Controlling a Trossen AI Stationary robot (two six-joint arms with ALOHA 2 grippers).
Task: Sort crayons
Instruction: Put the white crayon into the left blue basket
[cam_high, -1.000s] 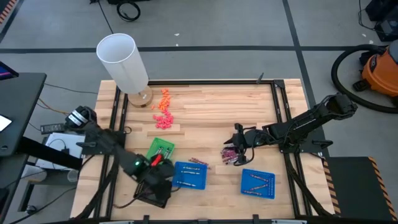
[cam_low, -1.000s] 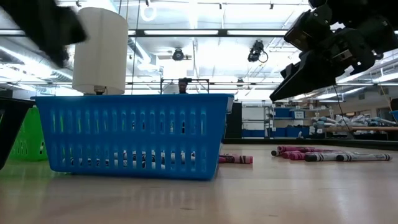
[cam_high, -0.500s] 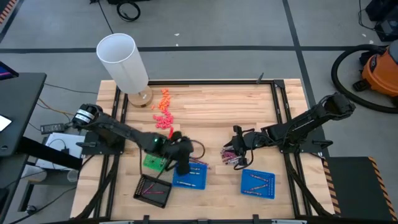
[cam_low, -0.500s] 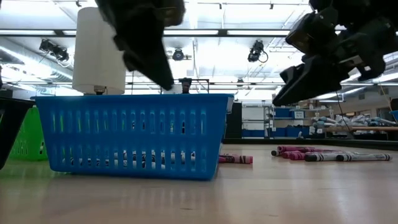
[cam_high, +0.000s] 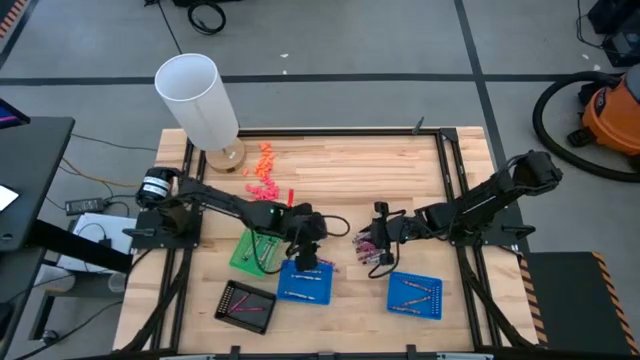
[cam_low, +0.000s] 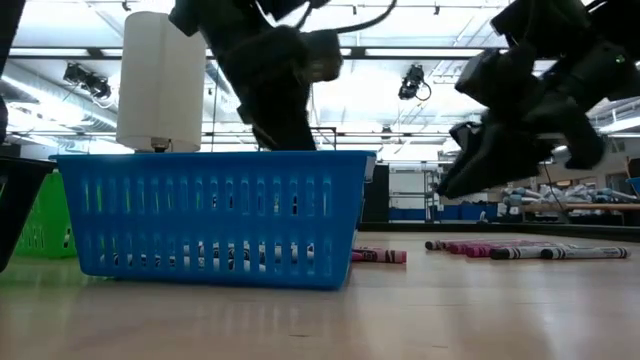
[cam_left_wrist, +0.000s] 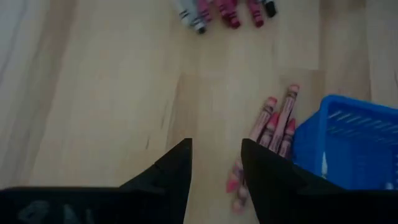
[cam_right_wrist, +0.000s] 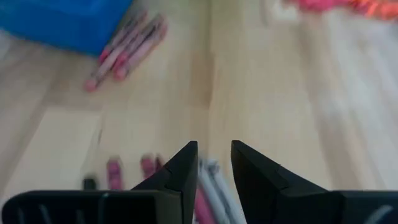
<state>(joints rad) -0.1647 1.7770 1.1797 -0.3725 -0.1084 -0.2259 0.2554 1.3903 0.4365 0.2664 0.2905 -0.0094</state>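
Note:
Several pinkish-red and maroon crayons (cam_left_wrist: 273, 124) lie on the table against the far side of a blue tray (cam_high: 305, 285). My left gripper (cam_left_wrist: 214, 163) hovers open just above and beside them, with nothing between its fingers. A second pile of crayons (cam_high: 368, 250), pink, maroon and silvery-grey, lies mid-table. My right gripper (cam_right_wrist: 213, 163) hangs open over this pile (cam_right_wrist: 208, 186), slanting down, clear of it in the low view (cam_low: 462, 178).
A second blue tray (cam_high: 414, 294) with crayons sits near the right front. A black tray (cam_high: 245, 305) and a green tray (cam_high: 255, 250) lie at the left front. A tall white cylinder (cam_high: 197, 100) stands far left, with orange and pink bits (cam_high: 262, 175) beside it.
My left gripper has swung from above the black tray toward the table's right and far side, past the blue tray, and sunk a little to the crayons beside it, rolling as it went. My right gripper has sunk slightly toward its pile.

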